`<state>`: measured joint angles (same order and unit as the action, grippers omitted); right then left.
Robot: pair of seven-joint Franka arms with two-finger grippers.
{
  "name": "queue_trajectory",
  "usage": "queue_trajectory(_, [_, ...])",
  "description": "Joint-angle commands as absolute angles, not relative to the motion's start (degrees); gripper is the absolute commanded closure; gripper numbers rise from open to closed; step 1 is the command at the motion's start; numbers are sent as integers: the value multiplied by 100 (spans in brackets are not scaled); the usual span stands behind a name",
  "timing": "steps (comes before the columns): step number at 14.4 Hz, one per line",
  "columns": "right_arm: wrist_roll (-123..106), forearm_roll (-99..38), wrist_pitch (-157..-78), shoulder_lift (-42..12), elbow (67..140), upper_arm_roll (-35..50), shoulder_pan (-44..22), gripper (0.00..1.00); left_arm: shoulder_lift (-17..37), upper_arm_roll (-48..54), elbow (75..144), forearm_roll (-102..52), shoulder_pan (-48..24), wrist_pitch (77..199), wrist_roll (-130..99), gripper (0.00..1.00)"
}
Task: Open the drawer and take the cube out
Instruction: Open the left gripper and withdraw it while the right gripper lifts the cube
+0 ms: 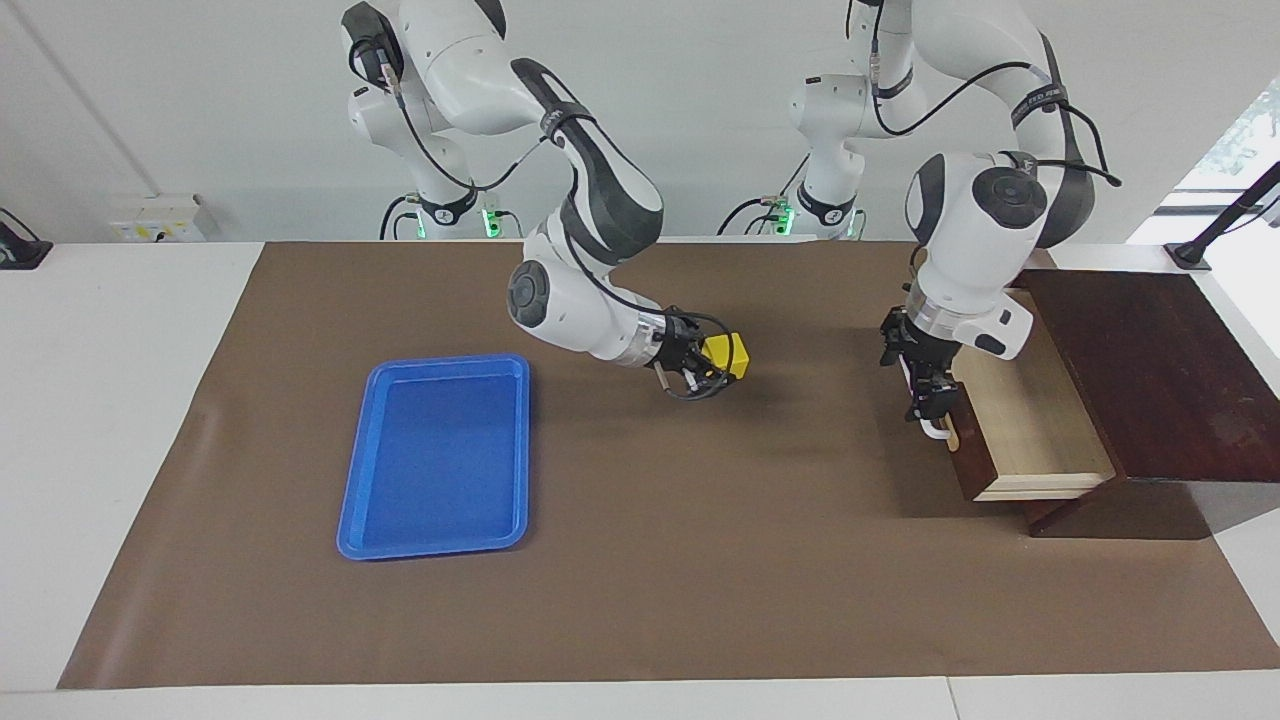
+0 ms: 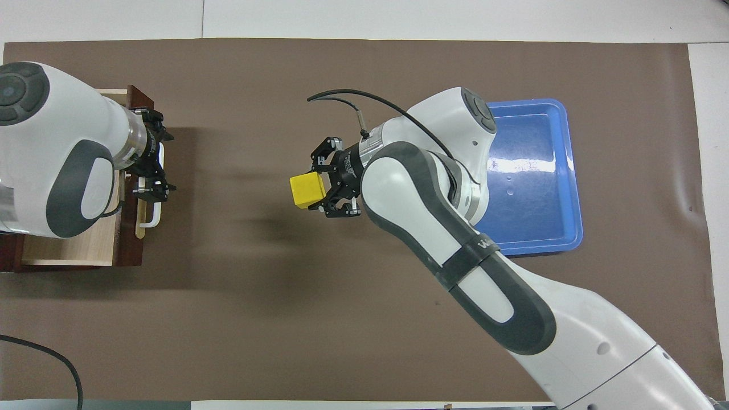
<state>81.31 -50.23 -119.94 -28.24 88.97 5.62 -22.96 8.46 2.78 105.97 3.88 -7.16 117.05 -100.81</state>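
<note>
Facing view:
- The right gripper (image 1: 712, 366) hangs above the bare brown mat (image 1: 640, 560) near its centre, fingers clamped on the yellow cube (image 1: 727, 353), which is held clear of the mat.
- The tray (image 1: 437, 455) lies at about 8 o'clock from the cube, toward the right arm's end of the table, well apart from it.
- The drawer (image 1: 1020, 420) stands pulled out of the dark box (image 1: 1140, 380) at 3 o'clock from the cube, its pale inside showing.
- The left gripper (image 1: 928, 385) hangs over the drawer's front edge, fingers spread, holding nothing; whether it touches the white handle (image 1: 940, 432) I cannot tell.

Overhead view:
- The cube (image 2: 307, 191) sits at the tip of the right gripper (image 2: 329, 185), gripped from both sides; the right arm crosses part of the tray (image 2: 547, 171).
- The tray lies at 3 o'clock from the cube.
- The drawer (image 2: 85, 250) is at 9 o'clock from the cube, largely covered by the left arm.
- The left gripper (image 2: 152, 162) is over the drawer front, just above the handle (image 2: 152, 213), its fingers apart.
</note>
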Motion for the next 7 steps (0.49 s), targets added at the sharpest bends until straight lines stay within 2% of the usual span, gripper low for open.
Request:
queue_trajectory(1, [7692,-5027,-11550,-2733,8921,607,-1567,100,721,334,10819,597,-405,11927,-9424,0])
queue_trajectory(7, [6260,-4439,-10618,-2733,9026,571,-275,100,756,334,10758,965,236,11962,-8326,0])
